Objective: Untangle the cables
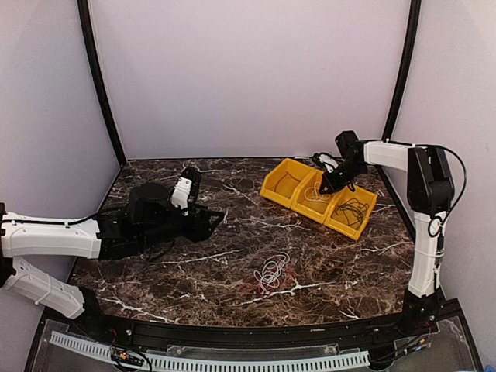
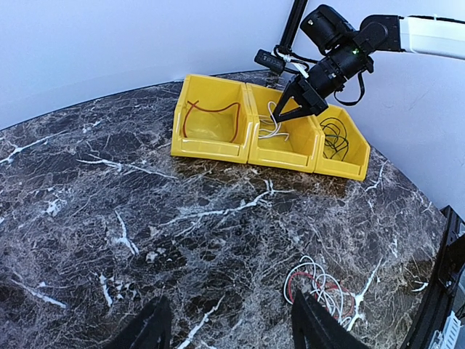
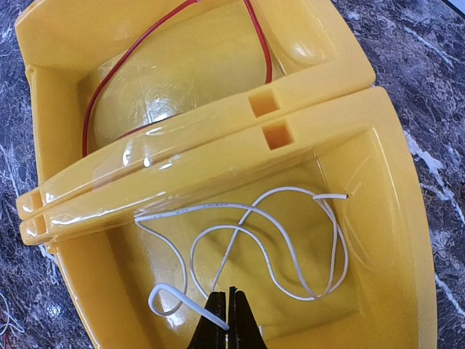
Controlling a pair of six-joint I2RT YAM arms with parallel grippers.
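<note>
A loose tangle of white and red cables (image 1: 271, 272) (image 2: 320, 283) lies on the marble table near the front middle. My left gripper (image 2: 229, 298) (image 1: 217, 218) hovers open over bare marble, its right finger just left of the tangle. Three joined yellow bins (image 1: 310, 211) stand at the back right. The left bin holds a red cable (image 3: 264, 45), the middle one a white cable (image 3: 211, 205), the right one a black cable (image 1: 353, 209). My right gripper (image 3: 227, 292) (image 1: 325, 188) hangs over the middle bin, shut on one end of the white cable.
Black frame posts rise at both back corners. The white right arm (image 1: 425, 232) stands along the table's right edge, beside the bins. The table's black front rail (image 1: 256, 335) runs below the tangle.
</note>
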